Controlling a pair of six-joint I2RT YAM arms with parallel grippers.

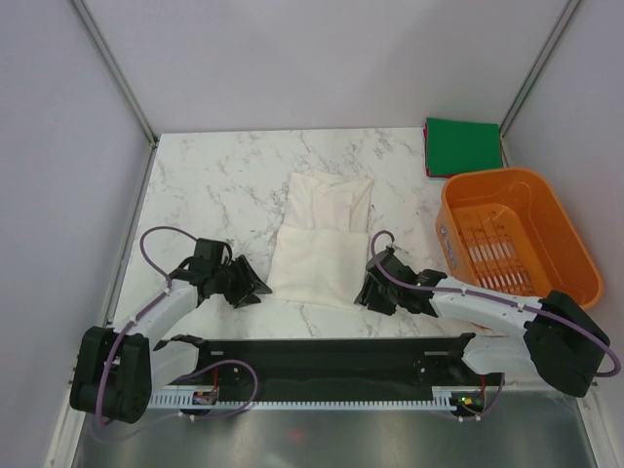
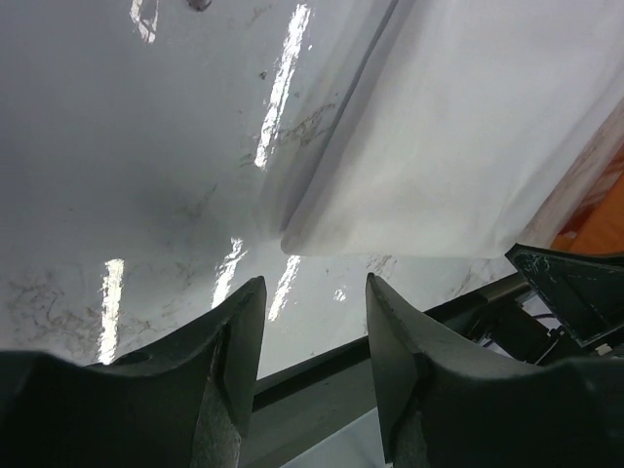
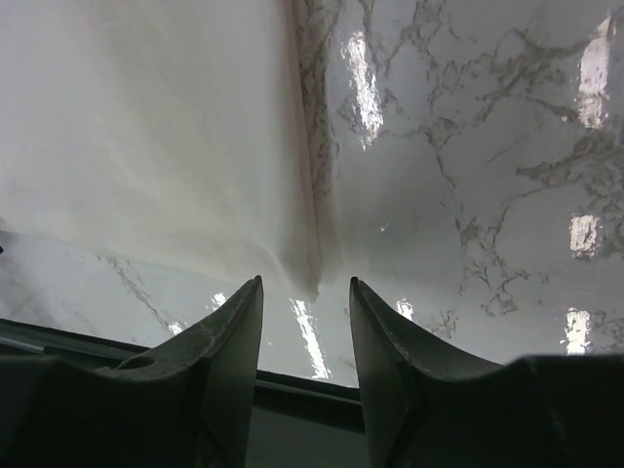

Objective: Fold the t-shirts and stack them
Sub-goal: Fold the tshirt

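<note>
The white t-shirt [image 1: 320, 239] lies folded lengthwise in the middle of the table, print hidden. Its near left corner shows in the left wrist view [image 2: 468, 146] and its near right corner in the right wrist view [image 3: 146, 146]. The dark green t-shirt [image 1: 462, 146] lies folded square at the back right. My left gripper [image 1: 255, 288] is open and empty just left of the white shirt's near left corner; in its wrist view [image 2: 314, 292] the corner lies just ahead. My right gripper [image 1: 364, 291] is open and empty at the near right corner, which lies just beyond its fingertips [image 3: 305, 291].
An orange slatted basket [image 1: 512, 234] stands at the right of the table, next to the green shirt. A black rail [image 1: 331, 356] runs along the near edge between the arm bases. Grey walls enclose the marble table [image 1: 214, 185].
</note>
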